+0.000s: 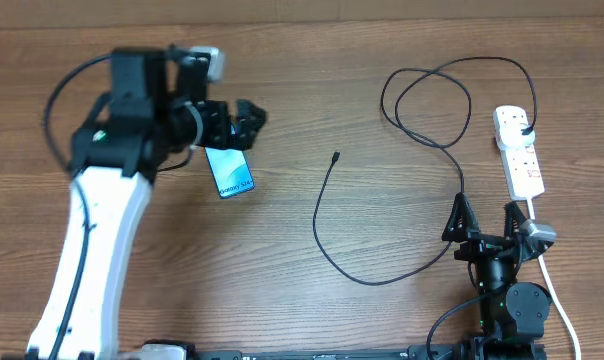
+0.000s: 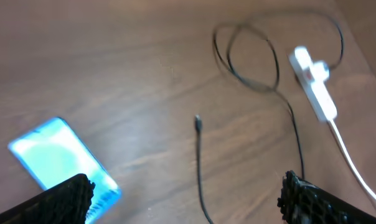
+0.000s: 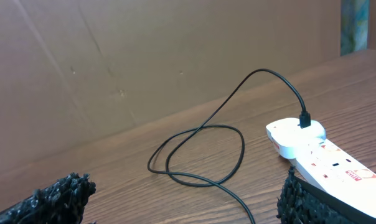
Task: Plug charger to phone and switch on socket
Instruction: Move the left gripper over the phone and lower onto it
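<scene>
Even light, soft shadows; L wrist view blurry.

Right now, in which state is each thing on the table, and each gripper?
phone: screen lit, lying flat, no cable in it.
charger: one end in the socket, free tip lying loose, apart from the phone.
socket: charger plugged in; switch position too small to tell.
left gripper: open, empty, over the phone's far end.
right gripper: open, empty, near the socket.
</scene>
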Motion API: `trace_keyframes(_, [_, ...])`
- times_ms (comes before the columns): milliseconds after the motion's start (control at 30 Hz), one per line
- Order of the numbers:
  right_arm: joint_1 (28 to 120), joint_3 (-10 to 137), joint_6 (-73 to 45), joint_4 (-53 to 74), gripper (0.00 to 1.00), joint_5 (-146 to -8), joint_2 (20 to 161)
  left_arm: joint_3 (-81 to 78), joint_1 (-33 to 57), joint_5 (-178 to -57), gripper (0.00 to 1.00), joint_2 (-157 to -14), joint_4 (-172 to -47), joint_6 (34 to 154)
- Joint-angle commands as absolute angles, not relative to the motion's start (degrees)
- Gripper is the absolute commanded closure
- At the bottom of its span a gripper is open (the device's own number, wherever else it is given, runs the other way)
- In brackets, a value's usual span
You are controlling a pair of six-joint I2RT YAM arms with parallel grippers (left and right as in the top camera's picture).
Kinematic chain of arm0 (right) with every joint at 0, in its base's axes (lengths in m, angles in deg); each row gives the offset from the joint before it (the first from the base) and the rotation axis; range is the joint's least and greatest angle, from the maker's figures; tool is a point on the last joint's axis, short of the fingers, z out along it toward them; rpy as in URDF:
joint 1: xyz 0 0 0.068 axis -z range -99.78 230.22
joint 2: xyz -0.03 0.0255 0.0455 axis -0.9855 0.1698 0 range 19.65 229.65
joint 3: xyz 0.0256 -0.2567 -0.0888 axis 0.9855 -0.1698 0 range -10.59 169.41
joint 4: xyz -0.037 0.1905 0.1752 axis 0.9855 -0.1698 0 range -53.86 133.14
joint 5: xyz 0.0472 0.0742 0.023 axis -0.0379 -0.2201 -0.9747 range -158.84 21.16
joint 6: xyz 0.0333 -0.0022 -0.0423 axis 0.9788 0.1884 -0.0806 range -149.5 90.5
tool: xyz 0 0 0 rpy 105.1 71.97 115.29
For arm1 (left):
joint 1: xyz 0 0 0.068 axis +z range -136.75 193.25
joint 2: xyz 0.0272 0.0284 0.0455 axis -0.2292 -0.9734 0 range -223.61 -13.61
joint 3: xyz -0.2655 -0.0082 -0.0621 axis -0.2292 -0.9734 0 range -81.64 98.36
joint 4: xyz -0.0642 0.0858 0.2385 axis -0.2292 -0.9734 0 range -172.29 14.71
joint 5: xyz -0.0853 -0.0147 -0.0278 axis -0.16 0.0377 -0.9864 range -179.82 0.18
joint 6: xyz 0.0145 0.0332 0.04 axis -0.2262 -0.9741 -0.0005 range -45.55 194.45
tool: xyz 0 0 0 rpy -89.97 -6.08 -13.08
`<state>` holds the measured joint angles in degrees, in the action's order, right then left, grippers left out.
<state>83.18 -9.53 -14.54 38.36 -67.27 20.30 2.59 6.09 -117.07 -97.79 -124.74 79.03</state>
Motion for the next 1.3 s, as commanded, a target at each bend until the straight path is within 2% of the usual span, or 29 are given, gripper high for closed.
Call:
trace_keyframes(0, [82.9,-10.1,-14.6,38.6,0.00,-66.8,19.8,3.8,3.1,-118.3,0.01,-102.7,-126.5,79.9])
trace_keyframes(267, [82.9,-10.1,-14.6,38.6,0.00,-66.8,19.8,3.8,0.7,-116.9,0.00,-111.9,-127.2,81.4])
trace_keyframes(367, [82.9,-10.1,-14.6,38.6,0.00,-66.8,19.8,3.8,0.7,-111.4,0.02,-114.9,-125.9,91.0])
trace_keyframes(500, [82.9,-10.1,-14.6,38.6,0.00,-66.8,19.8,3.8,0.7,-96.7,0.06,-118.9,-126.7,105.7])
trace_keyframes(633, [82.9,-10.1,-14.6,38.6,0.00,-66.8,19.8,3.8,0.7,-88.7,0.05,-122.7,-127.8,114.0])
trace_keyframes(967, [82.9,-10.1,-14.6,38.6,0.00,-66.8,19.8,3.8,2.1,-86.4,0.00,-130.2,-127.5,116.0])
trace_keyframes(1267, [82.9,-10.1,-14.6,38.6,0.00,-66.8,19.8,3.7,3.4,-86.6,0.00,-131.7,-127.5,107.1])
